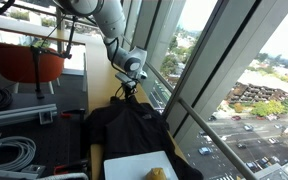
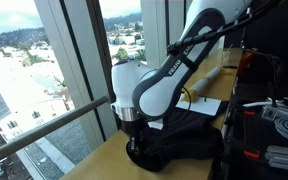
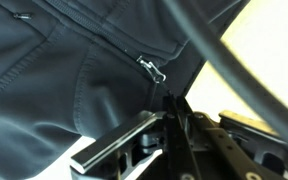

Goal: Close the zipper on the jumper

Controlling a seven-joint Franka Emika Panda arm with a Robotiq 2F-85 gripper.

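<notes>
The black jumper lies crumpled on the pale wooden table beside the window, its fabric soft, matte and creased. In the wrist view a small metal zipper pull rests on a stitched seam, just beyond the gripper. Its fingers seem drawn close together, but I cannot tell whether they are fully closed or pinching any cloth.

Dark jumper crumpled on tabletop, silver zipper pull exposed
</notes>
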